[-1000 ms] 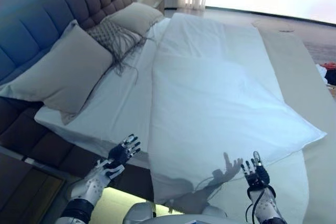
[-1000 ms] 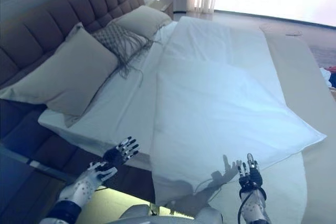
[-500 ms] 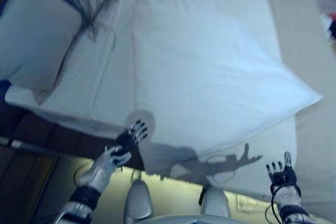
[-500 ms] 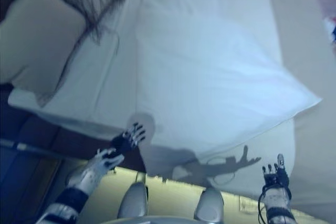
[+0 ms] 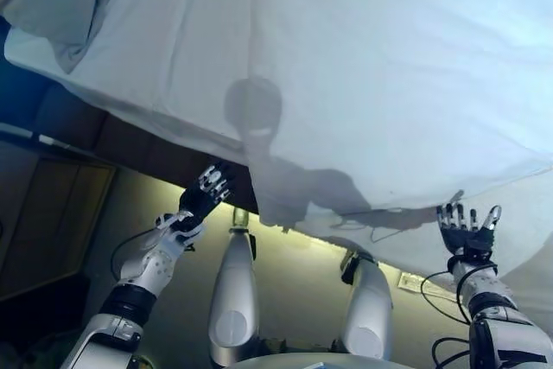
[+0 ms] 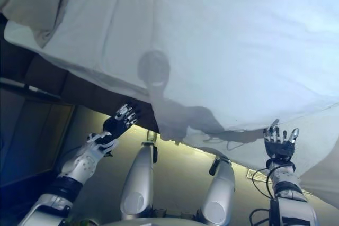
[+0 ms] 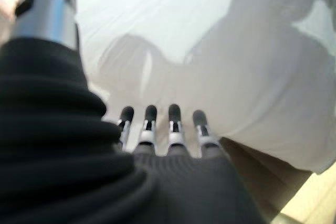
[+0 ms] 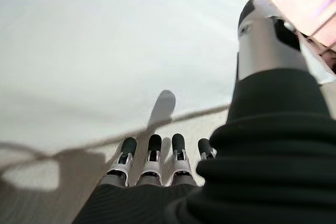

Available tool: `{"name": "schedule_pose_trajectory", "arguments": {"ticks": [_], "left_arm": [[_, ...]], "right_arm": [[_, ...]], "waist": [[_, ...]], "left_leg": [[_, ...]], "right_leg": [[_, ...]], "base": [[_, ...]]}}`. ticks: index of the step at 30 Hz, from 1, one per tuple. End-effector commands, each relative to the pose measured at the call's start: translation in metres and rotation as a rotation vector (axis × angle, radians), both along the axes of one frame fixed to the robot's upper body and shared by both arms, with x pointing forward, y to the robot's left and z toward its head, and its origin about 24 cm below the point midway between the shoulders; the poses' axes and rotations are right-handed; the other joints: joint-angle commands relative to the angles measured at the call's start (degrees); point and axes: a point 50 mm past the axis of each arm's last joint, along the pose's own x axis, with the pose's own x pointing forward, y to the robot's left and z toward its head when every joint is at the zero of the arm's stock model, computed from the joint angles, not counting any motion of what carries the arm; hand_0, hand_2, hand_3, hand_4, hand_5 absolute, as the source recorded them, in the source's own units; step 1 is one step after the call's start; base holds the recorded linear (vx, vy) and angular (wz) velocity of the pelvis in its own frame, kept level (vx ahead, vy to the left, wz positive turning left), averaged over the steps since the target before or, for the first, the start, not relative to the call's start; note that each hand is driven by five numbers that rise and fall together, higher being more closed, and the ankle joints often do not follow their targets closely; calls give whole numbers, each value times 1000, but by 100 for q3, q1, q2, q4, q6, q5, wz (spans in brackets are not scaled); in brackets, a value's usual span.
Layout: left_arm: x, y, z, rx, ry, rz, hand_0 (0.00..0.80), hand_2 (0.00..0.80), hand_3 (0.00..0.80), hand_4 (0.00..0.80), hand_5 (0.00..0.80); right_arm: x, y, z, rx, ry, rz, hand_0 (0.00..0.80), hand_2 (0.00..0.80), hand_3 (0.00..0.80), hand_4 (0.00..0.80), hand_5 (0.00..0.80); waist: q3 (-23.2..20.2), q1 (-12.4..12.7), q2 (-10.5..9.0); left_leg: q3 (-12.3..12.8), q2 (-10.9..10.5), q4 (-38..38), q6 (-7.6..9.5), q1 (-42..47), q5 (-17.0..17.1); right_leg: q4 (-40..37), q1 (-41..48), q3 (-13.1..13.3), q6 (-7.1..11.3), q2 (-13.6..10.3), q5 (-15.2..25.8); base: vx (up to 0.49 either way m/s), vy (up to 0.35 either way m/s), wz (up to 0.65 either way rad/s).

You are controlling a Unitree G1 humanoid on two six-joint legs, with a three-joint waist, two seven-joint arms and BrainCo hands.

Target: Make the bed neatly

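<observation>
A white duvet (image 5: 380,66) lies over the bed, its near edge hanging over the bed's side (image 5: 406,231). A white sheet (image 5: 164,58) shows to its left, and a grey pillow's corner (image 5: 52,6) at the upper left. My left hand (image 5: 200,198) is open, fingers straight, in front of the dark bed base below the sheet's edge, touching nothing. My right hand (image 5: 465,229) is open, fingers spread, just below the duvet's hanging edge. The right wrist view shows its fingers (image 8: 152,156) near the duvet's edge (image 8: 105,140); the left wrist view shows fingers (image 7: 157,127) before white cloth (image 7: 210,51).
The dark upholstered bed base (image 5: 130,140) runs under the mattress at left. A dark wooden bedside unit (image 5: 43,213) stands at the far left. The pale floor (image 5: 294,300) lies in front of the bed.
The camera has tilted down, so the bed's near edge now fills the view. My right hand has come down towards the duvet's hanging edge. Both hands stay open.
</observation>
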Motion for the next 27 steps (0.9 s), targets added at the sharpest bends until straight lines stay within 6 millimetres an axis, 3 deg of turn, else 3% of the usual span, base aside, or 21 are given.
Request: {"name": "schedule_pose_trajectory", "arguments": {"ticks": [1, 9, 15, 22, 27], "left_arm": [[6, 4, 29, -30, -113, 13, 0, 0, 0, 0, 0], [8, 17, 30, 3, -96, 42, 0, 0, 0, 0, 0], [10, 16, 36, -22, -128, 39, 0, 0, 0, 0, 0], [3, 8, 32, -41, -134, 14, 0, 0, 0, 0, 0], [9, 3, 37, -46, -147, 21, 0, 0, 0, 0, 0]], "right_arm": [[-7, -31, 25, -57, -68, -79, 0, 0, 0, 0, 0], [-5, -40, 35, -63, -58, -68, 0, 0, 0, 0, 0], [3, -54, 59, -59, -106, -105, 0, 0, 0, 0, 0], [-15, -53, 40, 2, -85, -141, 0, 0, 0, 0, 0], [-24, -63, 43, 1, -100, -176, 0, 0, 0, 0, 0]], "waist": [[-136, 124, 4], [-150, 139, -39], [-87, 105, 160], [-92, 46, 258], [-31, -34, 377]], "left_leg": [[-365, 502, 215, -354, -275, 159], [-381, 410, 520, -239, -596, 35], [-359, 293, 446, -201, -795, 129], [-242, 253, 366, -187, -740, 115], [-201, 261, 342, -208, -757, 145]], "right_leg": [[78, -461, 258, 341, -451, 574], [727, -1128, 535, 335, -504, 419], [802, -1525, 638, 344, -523, 463], [716, -1582, 678, 344, -565, 566], [704, -1677, 748, 344, -575, 607]], "base": [[-26, -6, 6], [13, -33, 2], [-10, 16, 20], [11, 37, 1], [-25, 33, -1]]}}
